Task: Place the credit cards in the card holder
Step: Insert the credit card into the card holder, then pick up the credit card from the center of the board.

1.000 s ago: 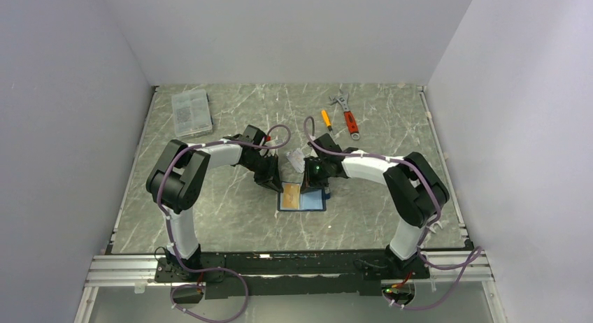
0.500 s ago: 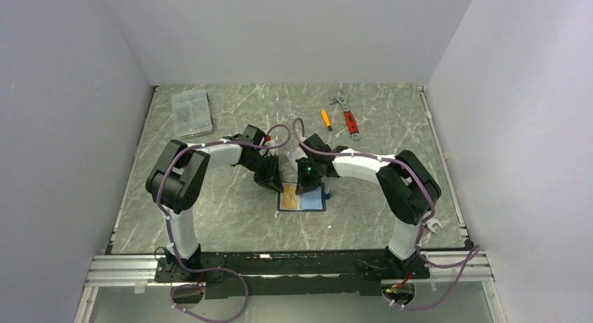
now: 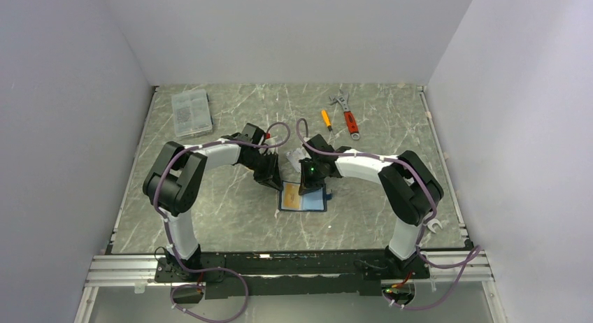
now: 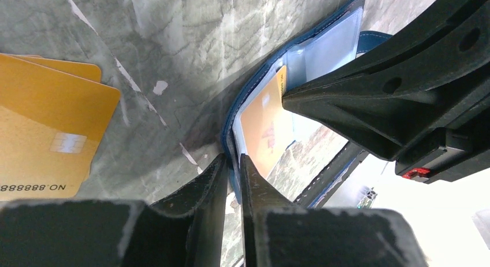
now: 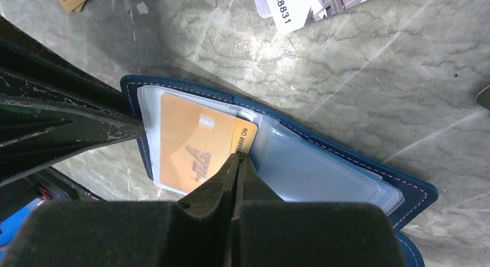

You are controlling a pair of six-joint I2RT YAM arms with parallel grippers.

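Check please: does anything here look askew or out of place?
The orange card sits only partly in the clear sleeve of the wallet: its numbered end sticks out, at the tips of the shut right claw. Nothing else stands out.

The whole table point(image 3: 231, 214) is viewed from high above and behind the arm bases point(image 3: 183, 256), facing down and forward from far off. The left wrist camera is set close behind the left gripper point(image 4: 232, 160) and aimed low across the tabletop at the open wallet point(image 4: 329, 44). The right wrist camera is pointed steeply down past the right gripper point(image 5: 237, 156), very near. The wallet is shared by all three views.
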